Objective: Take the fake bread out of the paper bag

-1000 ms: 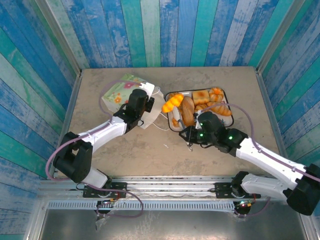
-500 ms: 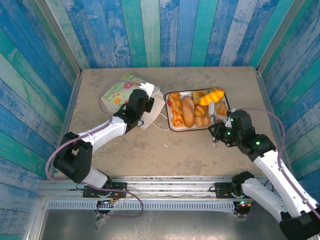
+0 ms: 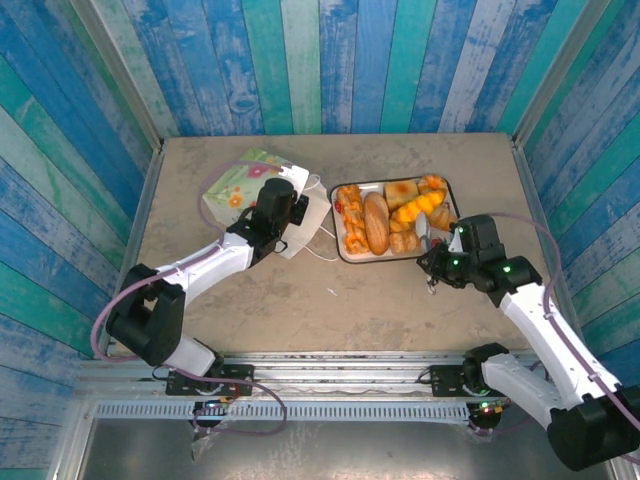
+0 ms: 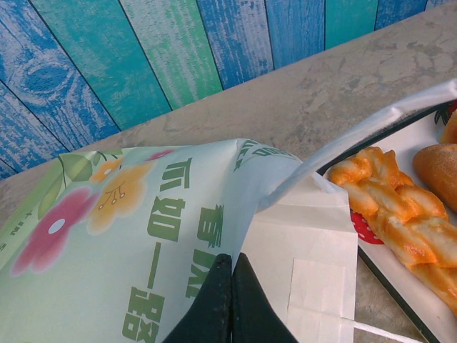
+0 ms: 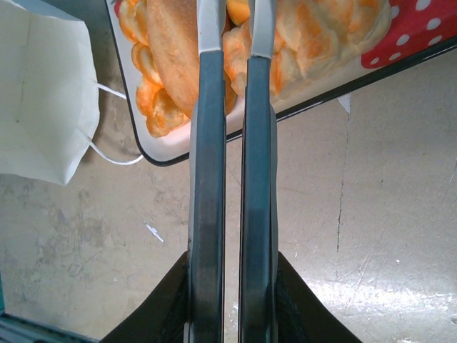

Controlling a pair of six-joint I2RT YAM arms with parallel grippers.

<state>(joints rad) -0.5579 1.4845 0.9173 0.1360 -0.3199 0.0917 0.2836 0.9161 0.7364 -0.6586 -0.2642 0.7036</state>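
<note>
Two claws are here, and we see both of them clenched. To the left of the tray [image 3: 339,232] lies the paper bag [image 3: 236,184], flat on the table [image 3: 290,310], with a flower print and green lettering on its side. Its white open mouth points toward the tray, and one thin white handle [image 4: 343,139] reaches over the tray's edge.

The left gripper [image 3: 292,218] is over the bag, at the side of it nearest to the tray. In the left wrist view its fingers [image 4: 214,300] are pressed together with no gap, and the tips meet on the paper. We cannot tell if they pinch a fold of it.

On the tray lies the fake bread [image 3: 395,213], outside the bag: a brown oval loaf, a twisted orange piece [image 4: 393,211] at the left edge, and several golden rolls.

At the tray's near right corner is the right gripper [image 3: 423,243]. Its fingers [image 5: 207,143] are closed on a pair of tongs, and the tongs' tips reach over the bread.
</note>
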